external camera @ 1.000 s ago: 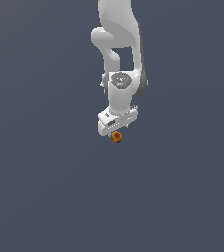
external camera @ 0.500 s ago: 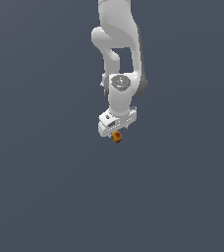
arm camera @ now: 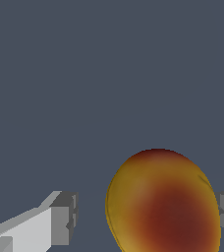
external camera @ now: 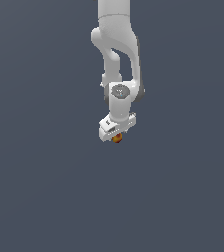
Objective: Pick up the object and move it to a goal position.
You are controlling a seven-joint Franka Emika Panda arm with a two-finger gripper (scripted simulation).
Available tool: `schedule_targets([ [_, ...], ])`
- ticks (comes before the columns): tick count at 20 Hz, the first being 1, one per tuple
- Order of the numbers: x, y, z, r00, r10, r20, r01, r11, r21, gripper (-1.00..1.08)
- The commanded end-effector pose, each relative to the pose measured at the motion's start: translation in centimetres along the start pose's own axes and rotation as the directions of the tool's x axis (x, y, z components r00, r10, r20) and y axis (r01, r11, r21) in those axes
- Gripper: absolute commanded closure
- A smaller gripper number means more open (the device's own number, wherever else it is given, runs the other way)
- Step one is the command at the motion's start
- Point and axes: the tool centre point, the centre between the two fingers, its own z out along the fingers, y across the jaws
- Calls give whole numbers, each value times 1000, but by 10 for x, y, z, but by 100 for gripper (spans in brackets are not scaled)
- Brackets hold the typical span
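Clearly one white arm (external camera: 118,59) hangs down from twelve o'clock in the exterior view, ending in a single hand (external camera: 116,137) just above the middle of the picture. One small orange-yellow fruit (external camera: 116,138) with a dark red patch peeks out right under that hand, at its six o'clock.

From the wrist camera the fruit (arm camera: 163,202) fills the space between two grey fingertips (arm camera: 65,216). One fingertip, at the picture's right edge, sits against the fruit's side or very nearly so. The other stands off with a clear strip of grey background between it and the fruit's skin. So the hand is spread around the fruit, not clenched on it. The fruit lies off centre between the fingers, nearer one than the other. My guess is that the fingers straddle it this way so that closing them would trap it across its width.

Whether the fruit rests on the desk (external camera: 45,197) or hangs free I cannot quite tell, since the grey surface shows no shadow or edge.

Counting up: one arm, one hand with two fingers, one fruit. No goal marker shows in either view.
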Motion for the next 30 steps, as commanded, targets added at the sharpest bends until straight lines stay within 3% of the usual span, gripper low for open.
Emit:
schedule_targets([
  [1,0,0,4,1000,0,-1,0,1000,-1,-92],
  [2,0,0,4,1000,0,-1,0,1000,-1,-92],
  [3,0,0,4,1000,0,-1,0,1000,-1,108],
  [18,2,1,-4,1000,0,-2,0,1000,-1,108],
  [30,14,6,-80,1000,-1,-1,1,1000,-1,108],
])
